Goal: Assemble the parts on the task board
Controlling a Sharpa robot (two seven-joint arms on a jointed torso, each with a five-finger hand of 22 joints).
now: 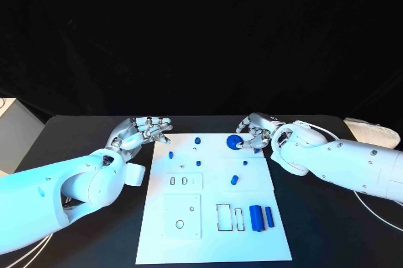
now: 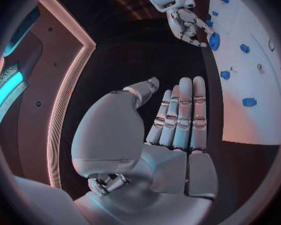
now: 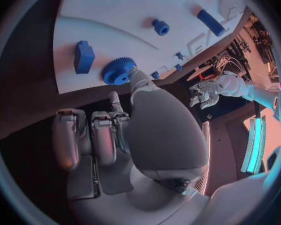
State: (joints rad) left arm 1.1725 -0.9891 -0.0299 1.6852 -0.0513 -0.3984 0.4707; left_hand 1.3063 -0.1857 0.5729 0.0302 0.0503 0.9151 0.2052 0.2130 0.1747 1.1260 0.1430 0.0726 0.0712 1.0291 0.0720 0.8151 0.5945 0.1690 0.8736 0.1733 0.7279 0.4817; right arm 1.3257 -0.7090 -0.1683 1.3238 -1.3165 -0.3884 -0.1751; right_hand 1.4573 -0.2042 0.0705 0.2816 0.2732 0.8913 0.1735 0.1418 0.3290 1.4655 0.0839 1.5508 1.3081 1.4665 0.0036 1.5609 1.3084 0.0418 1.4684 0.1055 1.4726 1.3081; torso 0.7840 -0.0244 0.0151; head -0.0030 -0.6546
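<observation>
White task board [image 1: 214, 221] at table centre. Blue gear [image 1: 234, 141] at 12 o'clock on the board, right hand [image 1: 256, 134] touching it at 1 o'clock; grip impossible to tell. Left hand [image 1: 141, 133] at 10 o'clock, off the board, fingers loosely spread, holding nothing. Two blue bars [image 1: 262, 216] at 5 o'clock.

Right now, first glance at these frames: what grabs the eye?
The white rectangular task board in the middle of the black table, dotted with small blue parts. At its far edge the silver right hand touches a round blue toothed gear. The silver left hand hovers by the far left corner, holding nothing.
</observation>
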